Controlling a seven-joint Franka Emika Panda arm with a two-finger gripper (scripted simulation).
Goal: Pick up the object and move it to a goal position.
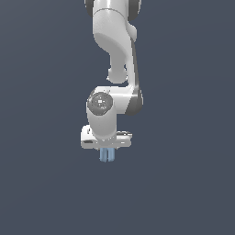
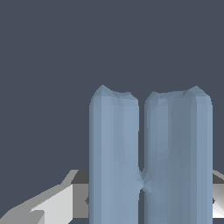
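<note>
All around is plain dark grey-blue. The white arm (image 1: pixel 112 69) hangs down with its claw (image 1: pixel 107 153) closed on nothing, its two light-blue grooved fingers pointing down.

The arm (image 1: pixel 112 50) has a smooth, glossy white shell like moulded plastic, with soft highlights along its curves and darker grey, duller bands at the joints. The gripper (image 1: pixel 107 153) body is the same white, slightly shiny. The fingers look matt, pale blue, faintly faceted and grooved, without gloss. Behind everything lies a flat, matt slate-grey surface with no texture.
</note>
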